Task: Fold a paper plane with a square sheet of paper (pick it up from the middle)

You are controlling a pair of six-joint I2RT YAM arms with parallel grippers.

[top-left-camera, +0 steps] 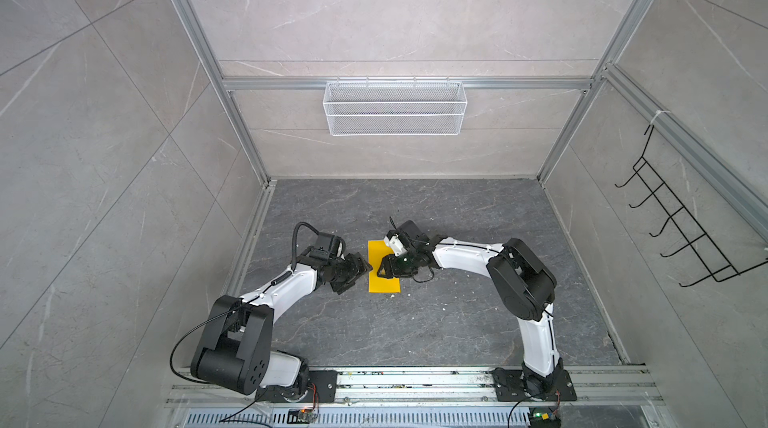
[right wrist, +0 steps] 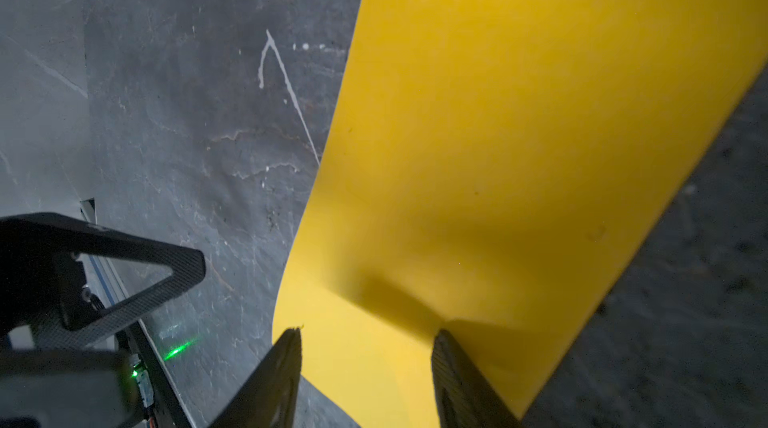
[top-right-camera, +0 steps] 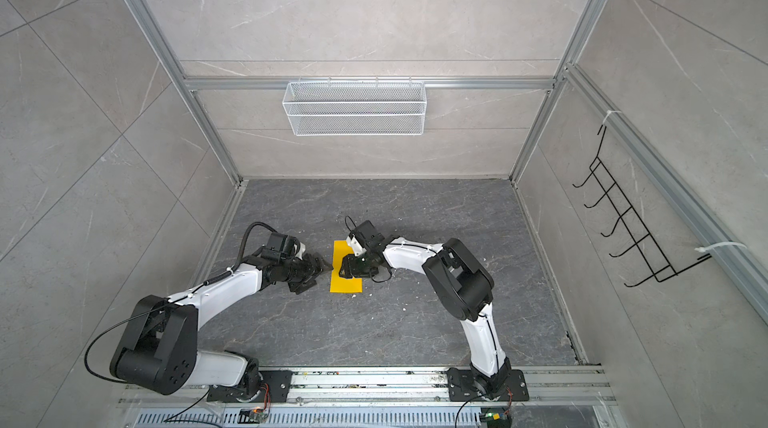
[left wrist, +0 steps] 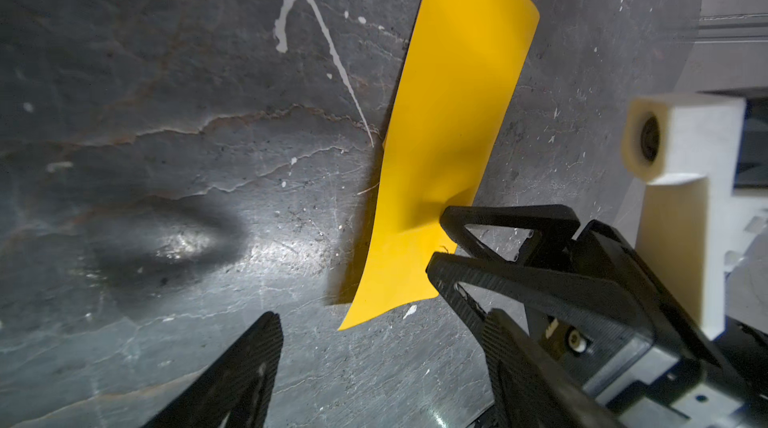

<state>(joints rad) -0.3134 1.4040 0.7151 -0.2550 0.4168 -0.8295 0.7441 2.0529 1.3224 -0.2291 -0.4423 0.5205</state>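
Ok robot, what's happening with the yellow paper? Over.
Left pincer open, beside the paper. Right pincer open, tips down on the paper. Nothing in the way.

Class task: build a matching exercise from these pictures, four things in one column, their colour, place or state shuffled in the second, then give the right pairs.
1 sheet of paper
2 wire basket
3 hook rack
4 left gripper

A black, on the right side wall
B white, hung on the back wall
C jaws apart, beside the paper's left edge
D yellow, on the dark table

Pairs: 1-D, 2-B, 3-A, 4-C
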